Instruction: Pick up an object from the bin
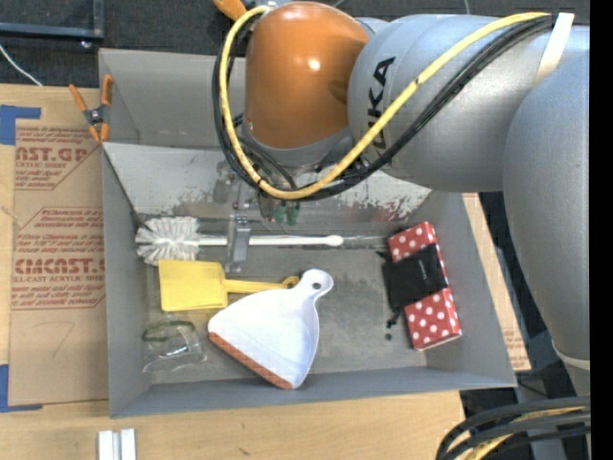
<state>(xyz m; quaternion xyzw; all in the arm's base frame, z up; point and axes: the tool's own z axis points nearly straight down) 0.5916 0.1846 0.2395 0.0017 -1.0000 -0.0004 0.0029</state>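
My gripper (238,249) hangs below the orange wrist cover in the middle of the bin and comes down onto the thin white handle of a brush (169,239). The brush lies flat, its white bristle head to the left and its handle running right. Just in front of it lies a yellow flat scoop (193,287) with its handle pointing right. A white dustpan (275,331) with an orange front edge overlaps the scoop's handle.
A red wallet with white dots and a black band (422,285) lies at the bin's right side. A clear plastic piece (173,341) sits in the near left corner. The arm and its cover hide the bin's back middle.
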